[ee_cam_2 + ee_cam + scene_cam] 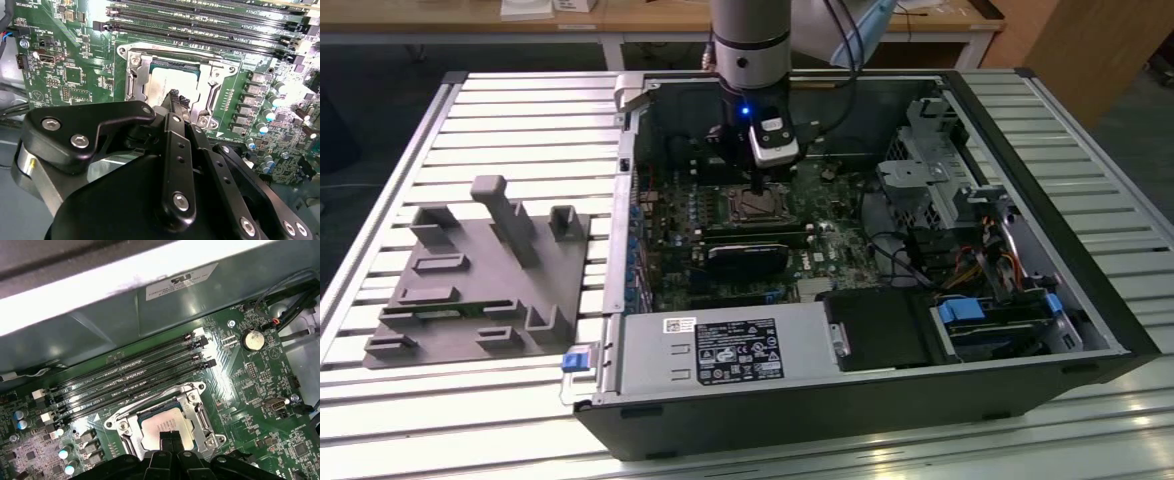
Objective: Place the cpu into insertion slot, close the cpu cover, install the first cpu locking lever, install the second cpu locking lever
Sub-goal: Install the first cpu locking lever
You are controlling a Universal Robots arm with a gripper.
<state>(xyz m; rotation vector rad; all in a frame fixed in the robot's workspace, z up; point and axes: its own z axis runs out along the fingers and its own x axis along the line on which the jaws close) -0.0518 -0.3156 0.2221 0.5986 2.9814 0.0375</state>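
The cpu (161,423) (161,81) lies flat in the insertion slot (754,204) on the green motherboard inside the open computer case. The cpu cover (201,416) (136,80), a silver frame, lies down around the chip, whose pale top shows through the window. My gripper (170,436) (176,97) (758,184) hangs straight over the socket. Its two black fingers are pressed together with nothing between them, and the tips sit just over the chip's near edge. I cannot tell whether they touch it. How the locking levers stand is not clear.
Black memory slots (135,371) run beside the socket. A long black card (750,256) lies just in front of it, with a power supply (720,350) nearer the front. Drive cages and cables (947,200) fill the exterior view's right. A grey fixture (480,280) sits on the slatted table outside the case.
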